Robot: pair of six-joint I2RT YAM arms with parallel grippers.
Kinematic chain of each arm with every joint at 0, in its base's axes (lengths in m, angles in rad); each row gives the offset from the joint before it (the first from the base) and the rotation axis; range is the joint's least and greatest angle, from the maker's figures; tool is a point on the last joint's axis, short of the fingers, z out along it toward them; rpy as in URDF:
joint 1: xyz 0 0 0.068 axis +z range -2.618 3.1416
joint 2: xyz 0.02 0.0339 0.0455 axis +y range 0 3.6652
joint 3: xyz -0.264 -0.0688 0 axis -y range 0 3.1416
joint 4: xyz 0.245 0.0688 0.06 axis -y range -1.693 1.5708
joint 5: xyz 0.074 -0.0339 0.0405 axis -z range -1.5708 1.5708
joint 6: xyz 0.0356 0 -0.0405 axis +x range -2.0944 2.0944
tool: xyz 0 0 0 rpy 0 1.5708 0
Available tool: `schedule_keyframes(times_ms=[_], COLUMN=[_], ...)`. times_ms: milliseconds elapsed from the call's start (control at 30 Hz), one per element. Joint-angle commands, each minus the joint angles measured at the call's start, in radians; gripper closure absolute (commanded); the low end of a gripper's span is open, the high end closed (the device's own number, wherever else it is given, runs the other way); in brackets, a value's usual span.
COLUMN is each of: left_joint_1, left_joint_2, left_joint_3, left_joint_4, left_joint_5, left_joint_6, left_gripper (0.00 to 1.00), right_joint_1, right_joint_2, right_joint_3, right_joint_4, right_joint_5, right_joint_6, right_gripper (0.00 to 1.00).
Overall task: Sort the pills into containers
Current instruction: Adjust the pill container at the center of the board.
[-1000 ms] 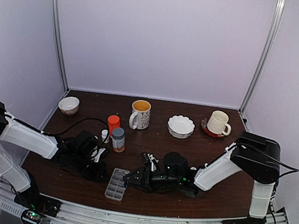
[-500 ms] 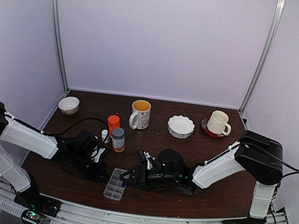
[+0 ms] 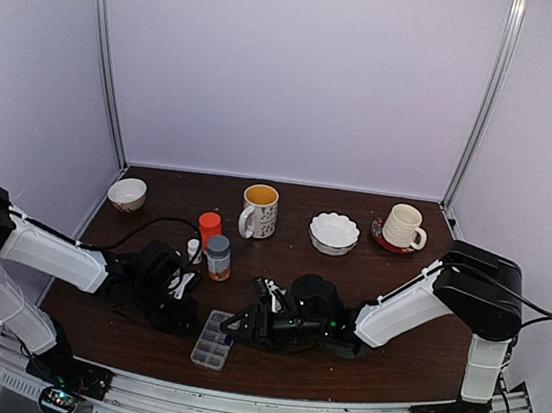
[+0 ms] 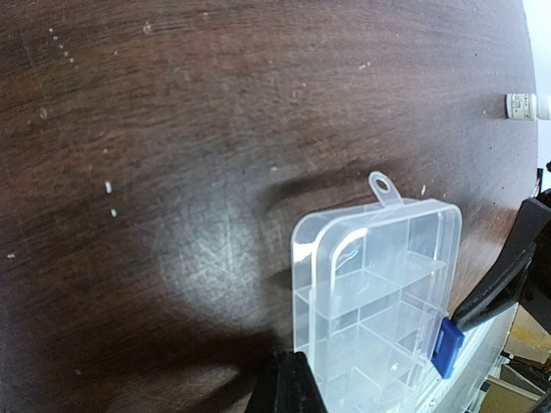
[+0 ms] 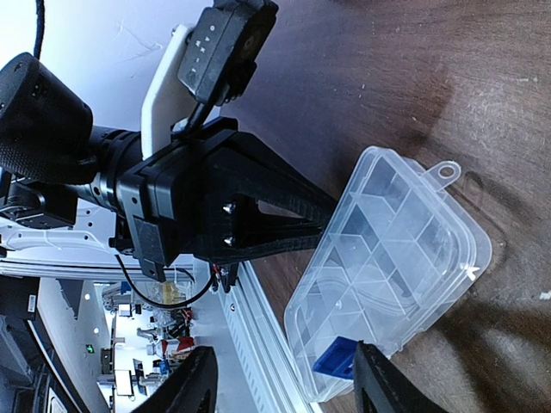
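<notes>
The clear compartment box, the containers (image 3: 211, 340), lies flat near the table's front edge, lid down, with a blue latch (image 5: 336, 357) on its right side. My left gripper (image 3: 185, 318) is shut, and its tip (image 4: 290, 370) rests against the box's (image 4: 379, 284) left edge with nothing held. My right gripper (image 3: 233, 328) is open; one fingertip is at the latch of the box (image 5: 387, 258) without clamping it. In the left wrist view a few tiny whitish pills (image 4: 108, 186) lie loose on the dark wood.
Behind the box stand an orange-capped bottle (image 3: 210, 227), a grey-capped bottle (image 3: 217, 256) and a small white bottle (image 3: 193, 249). Further back are a mug (image 3: 258, 210), a scalloped white bowl (image 3: 334, 233), a small bowl (image 3: 126, 193) and a cream cup (image 3: 402, 226). The metal front rail runs just beside the box.
My right arm has reached slightly further left, and the box has slid slightly left. The left arm has stayed put.
</notes>
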Motion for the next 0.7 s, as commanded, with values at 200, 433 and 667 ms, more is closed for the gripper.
schedule_keyframes(times_ms=[200, 433, 667], left_joint_1=[-0.021, -0.026, -0.029], left_joint_2=[0.08, 0.093, -0.047], left_joint_3=[0.023, 0.077, 0.136], left_joint_4=[0.075, 0.013, -0.237], left_joint_5=[0.01, -0.052, -0.245], left_joint_6=[-0.028, -0.016, 0.049], left_gripper=[1.0, 1.0, 0.91], right_joint_1=[0.012, 0.001, -0.028], right_joint_2=[-0.029, -0.086, -0.164], right_joint_3=[0.046, 0.007, -0.06], right_joint_4=[-0.027, -0.076, -0.173], right_joint_5=[0.0, 0.045, 0.109], right_joint_6=[-0.022, -0.053, -0.103], right_gripper=[0.44, 0.45, 0.45])
